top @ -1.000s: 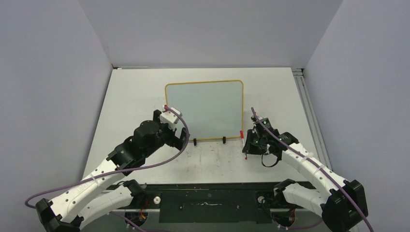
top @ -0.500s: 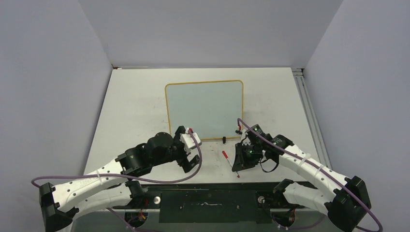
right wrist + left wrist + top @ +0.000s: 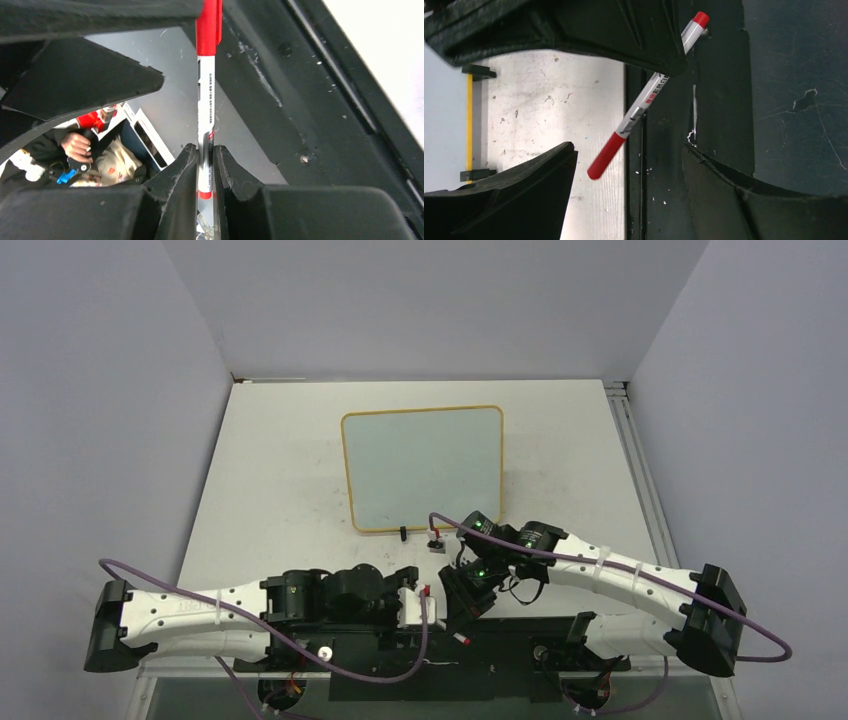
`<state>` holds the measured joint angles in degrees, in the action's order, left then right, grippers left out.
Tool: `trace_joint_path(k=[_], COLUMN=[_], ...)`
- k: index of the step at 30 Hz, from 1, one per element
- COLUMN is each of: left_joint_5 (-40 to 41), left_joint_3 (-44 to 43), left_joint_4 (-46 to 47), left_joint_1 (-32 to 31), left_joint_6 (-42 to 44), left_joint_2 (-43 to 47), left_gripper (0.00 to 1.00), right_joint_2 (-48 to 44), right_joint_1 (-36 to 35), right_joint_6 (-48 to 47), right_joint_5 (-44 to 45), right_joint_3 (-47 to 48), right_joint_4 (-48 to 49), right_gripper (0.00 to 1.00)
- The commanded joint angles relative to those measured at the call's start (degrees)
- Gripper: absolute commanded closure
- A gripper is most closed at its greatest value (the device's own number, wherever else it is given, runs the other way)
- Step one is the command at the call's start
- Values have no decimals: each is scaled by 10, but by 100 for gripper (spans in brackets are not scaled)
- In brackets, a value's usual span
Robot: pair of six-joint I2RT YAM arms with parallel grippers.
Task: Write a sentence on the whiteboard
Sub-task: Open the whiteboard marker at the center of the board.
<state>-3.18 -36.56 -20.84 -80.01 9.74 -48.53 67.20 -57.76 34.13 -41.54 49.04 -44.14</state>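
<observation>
The whiteboard (image 3: 422, 468) lies flat mid-table, with a yellow frame and two black clip feet; its surface is bare and no red sentence shows. My right gripper (image 3: 457, 612) is at the near edge, shut on a red-capped white marker (image 3: 205, 100), which it holds by the tail end. My left gripper (image 3: 416, 602) faces it, open. In the left wrist view the marker's red cap (image 3: 605, 156) hangs between the open left gripper's (image 3: 629, 147) fingers without touching them. The board's frame edge (image 3: 469, 120) shows at the left of that view.
The black base plate (image 3: 430, 655) runs along the near edge under both grippers. Grey walls enclose the table on three sides, and a metal rail (image 3: 630, 440) runs along the right side. Purple cables trail from both arms.
Both arms drew back from the board to the near edge. The right gripper carried the marker left and up; the left gripper swung right until its open fingers straddle the cap.
</observation>
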Motion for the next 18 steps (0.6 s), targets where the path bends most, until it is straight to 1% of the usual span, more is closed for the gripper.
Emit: trace_joint_path(k=[1, 4, 7, 10, 15, 18], left_joint_5=[-9, -5, 7, 27, 60, 70], left_joint_3=[-6, -7, -2, 3, 1, -2], left_joint_4=[12, 10, 4, 1, -6, -9], left_joint_1=[-21, -28, -40, -54, -59, -60], left_joint_6=[12, 6, 0, -2, 0, 0], left_joint_2=[-2, -2, 3, 10, 6, 2], left_gripper=[27, 28, 32, 38, 49, 49], right_joint_2=[20, 29, 37, 34, 35, 35], right_joint_1=[-27, -31, -38, -41, -41, -41], right_joint_6=[-7, -15, -18, -23, -39, -44], right_joint_5=[-40, -40, -41, -49, -59, -60], right_joint_3=[49, 68, 82, 87, 98, 110], right_joint_4=[-16, -38, -57, -67, -89, -101], right_gripper=[95, 95, 95, 95, 95, 95])
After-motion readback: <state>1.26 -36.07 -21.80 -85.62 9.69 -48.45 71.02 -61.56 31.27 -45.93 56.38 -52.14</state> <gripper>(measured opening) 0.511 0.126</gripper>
